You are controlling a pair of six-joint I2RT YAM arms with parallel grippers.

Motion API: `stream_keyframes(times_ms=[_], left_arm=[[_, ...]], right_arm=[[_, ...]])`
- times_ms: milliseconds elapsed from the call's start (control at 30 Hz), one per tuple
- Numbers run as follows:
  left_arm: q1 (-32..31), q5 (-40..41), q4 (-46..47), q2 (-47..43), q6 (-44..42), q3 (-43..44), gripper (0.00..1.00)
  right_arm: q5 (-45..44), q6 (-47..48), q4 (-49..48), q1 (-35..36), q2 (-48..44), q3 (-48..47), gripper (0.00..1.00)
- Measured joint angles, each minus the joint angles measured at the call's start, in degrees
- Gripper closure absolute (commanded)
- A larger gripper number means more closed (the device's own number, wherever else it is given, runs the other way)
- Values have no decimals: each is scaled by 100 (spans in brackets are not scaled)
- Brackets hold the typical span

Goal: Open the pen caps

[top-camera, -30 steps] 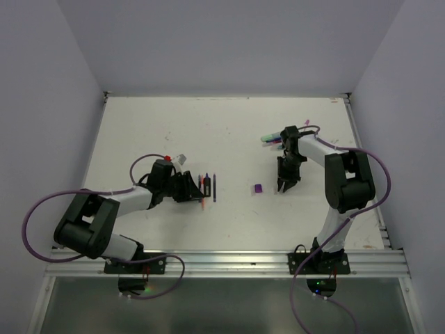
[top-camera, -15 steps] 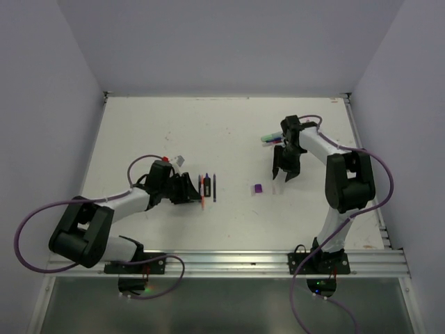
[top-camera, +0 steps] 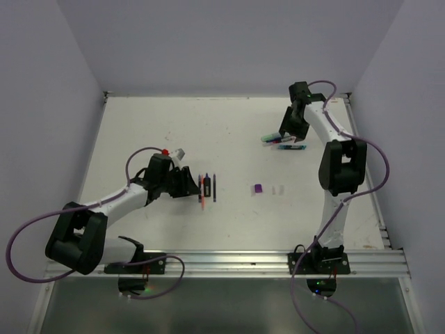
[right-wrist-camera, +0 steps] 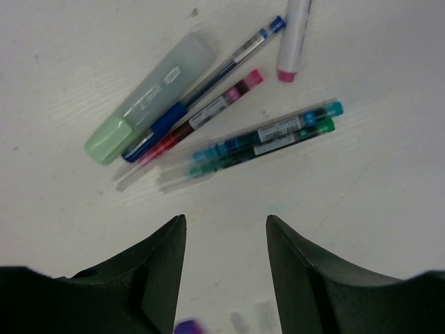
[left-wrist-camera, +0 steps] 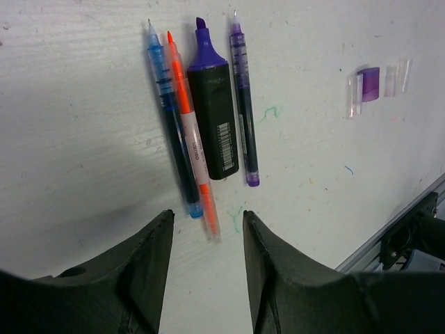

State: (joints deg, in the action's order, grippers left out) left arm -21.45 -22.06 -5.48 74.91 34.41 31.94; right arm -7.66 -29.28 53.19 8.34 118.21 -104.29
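Note:
Uncapped pens lie in a row just past my open left gripper (left-wrist-camera: 207, 216): a blue pen (left-wrist-camera: 170, 118), an orange pen (left-wrist-camera: 189, 132), a black highlighter (left-wrist-camera: 214, 118) and a purple pen (left-wrist-camera: 243, 104). Nothing is between its fingers. To the right lie a purple pen cap (left-wrist-camera: 370, 83) and clear pen caps (left-wrist-camera: 353, 96). My right gripper (right-wrist-camera: 226, 219) hangs open and empty over capped pens: a green highlighter (right-wrist-camera: 149, 97), a blue pen (right-wrist-camera: 208, 83), a pink pen (right-wrist-camera: 201, 118) and two teal pens (right-wrist-camera: 271, 136). From above, the left gripper (top-camera: 193, 186) faces the pens (top-camera: 207, 188). The right gripper (top-camera: 288, 133) is at the back pile (top-camera: 278, 141).
A white marker with a pink end (right-wrist-camera: 295, 35) lies beside the back pile. The loose purple cap (top-camera: 258, 188) and clear caps (top-camera: 279, 188) sit mid-table between the arms. A metal rail (top-camera: 222, 261) runs along the near edge. Walls close in the sides and back.
The right arm swung from beside the loose caps to the back pile of pens, and its jaws widened. The left gripper opened slightly and stayed by its row of pens.

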Motion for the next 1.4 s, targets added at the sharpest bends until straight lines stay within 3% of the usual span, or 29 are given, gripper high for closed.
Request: stream_keyframes(times_ms=[367, 967, 1400], left_arm=[[0, -24, 20, 35, -17, 22, 53], [0, -66, 111, 623, -11, 323, 53], [0, -90, 144, 673, -9, 363, 53]], right_arm=[[-553, -111, 79, -592, 1349, -1322, 50], [-791, -9, 0, -802, 2341, -2393, 52], [-772, -109, -28, -802, 2479, -2389, 72]])
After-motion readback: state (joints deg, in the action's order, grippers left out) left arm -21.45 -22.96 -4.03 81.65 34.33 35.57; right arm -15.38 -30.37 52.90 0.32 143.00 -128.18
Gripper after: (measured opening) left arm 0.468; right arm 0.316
